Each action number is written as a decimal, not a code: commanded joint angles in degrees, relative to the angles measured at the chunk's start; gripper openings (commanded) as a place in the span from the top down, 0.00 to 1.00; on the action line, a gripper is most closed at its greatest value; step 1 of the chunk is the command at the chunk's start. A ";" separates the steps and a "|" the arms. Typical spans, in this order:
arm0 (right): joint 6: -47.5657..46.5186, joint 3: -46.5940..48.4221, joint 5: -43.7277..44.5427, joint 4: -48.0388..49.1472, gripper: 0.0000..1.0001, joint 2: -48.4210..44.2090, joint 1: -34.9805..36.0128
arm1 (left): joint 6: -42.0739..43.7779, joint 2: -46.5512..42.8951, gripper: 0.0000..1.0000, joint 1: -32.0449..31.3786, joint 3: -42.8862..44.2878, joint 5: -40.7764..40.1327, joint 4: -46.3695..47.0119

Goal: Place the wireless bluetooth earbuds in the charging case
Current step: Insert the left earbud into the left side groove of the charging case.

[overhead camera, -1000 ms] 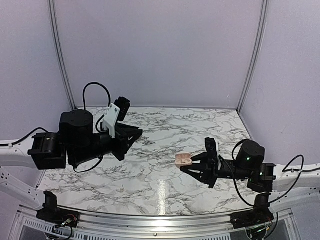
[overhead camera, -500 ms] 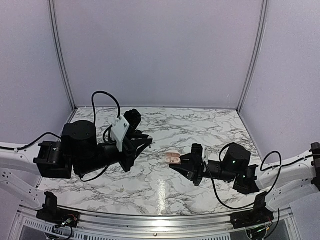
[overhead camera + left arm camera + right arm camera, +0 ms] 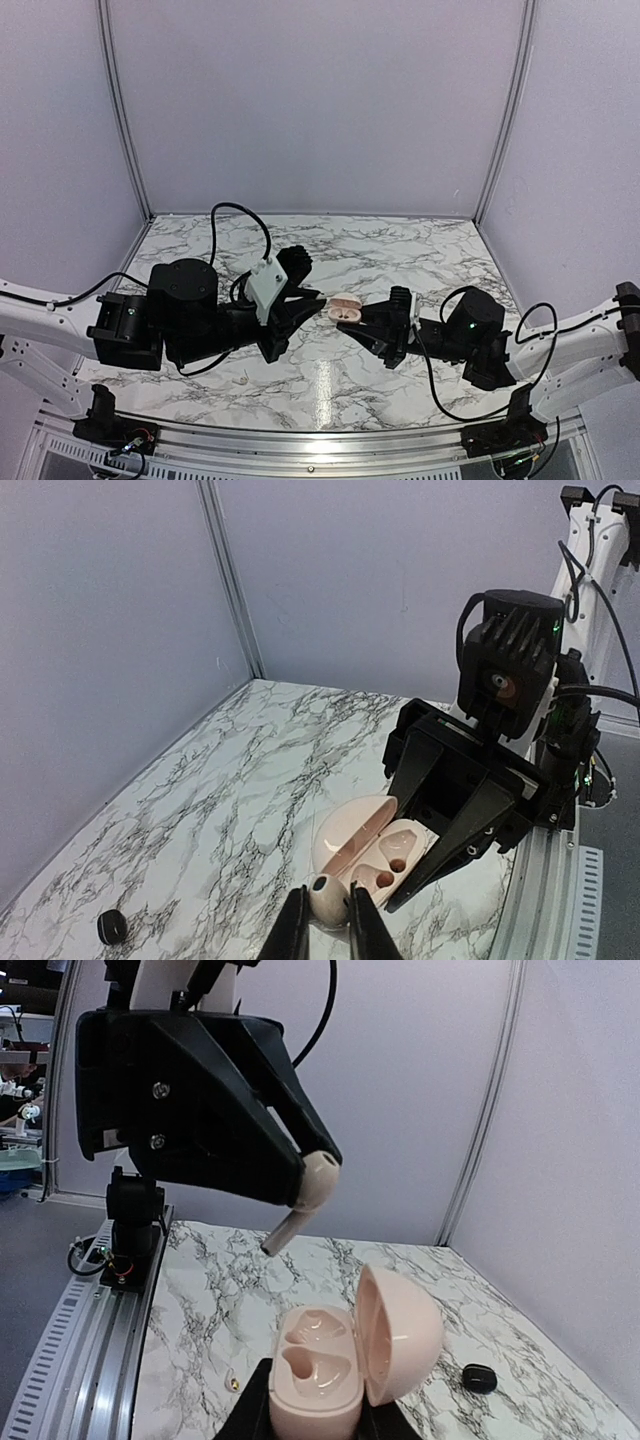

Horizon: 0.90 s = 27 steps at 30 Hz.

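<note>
- Charging case [image 3: 345,308] sits in the air over the marble table [image 3: 420,250], between the two arms, near the middle of the tabletop
- around it: pale lilac walls [image 3: 320,100] on three sides; a metal rail [image 3: 320,440] along the near edge; a small dark rounded object [image 3: 480,1378] lies alone on the marble, well apart from the case, too small to identify
- right gripper [image 3: 312,1420] clamps the lower half of the case from both sides, holding it upright; its black fingers cover the bottom of the base
- left gripper [image 3: 328,912] is closed tight on one earbud [image 3: 305,1195], pinching its rounded head; from the right wrist view that gripper's bulky black fingers hang above the case and fill the space to its upper left
- the earbud is just above the base and apart from it, stem slanting down toward the wells; from the left wrist view the two overlap, so contact cannot be judged there
- the case is cream-pink, smooth and pebble-shaped; its lid is hinged open and stands up beside the base; two moulded wells show in the base, each with a dark spot at the bottom
- the earbud is the same cream colour, with a dark spot on its head and a short stem
</note>
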 commanded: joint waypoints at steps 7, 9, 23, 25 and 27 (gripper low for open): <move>-2.43 1.61 -1.53 3.16 1.00 1.09 1.29 | 2.79 1.87 0.87 -1.28 2.01 0.90 2.96; -2.76 1.66 -1.83 3.31 1.00 1.25 1.43 | 3.24 2.10 0.87 -1.48 2.05 0.67 3.12; 3.59 3.57 -2.76 3.91 1.00 3.15 1.58 | 6.91 4.15 0.87 -2.45 2.83 -2.58 3.74; 5.58 3.55 -3.03 4.37 1.00 3.51 1.60 | 7.16 4.48 0.87 -2.52 2.85 -2.91 3.95; 6.79 3.51 -3.45 4.85 1.00 3.78 1.59 | 7.41 4.65 0.87 -2.51 2.85 -3.58 4.09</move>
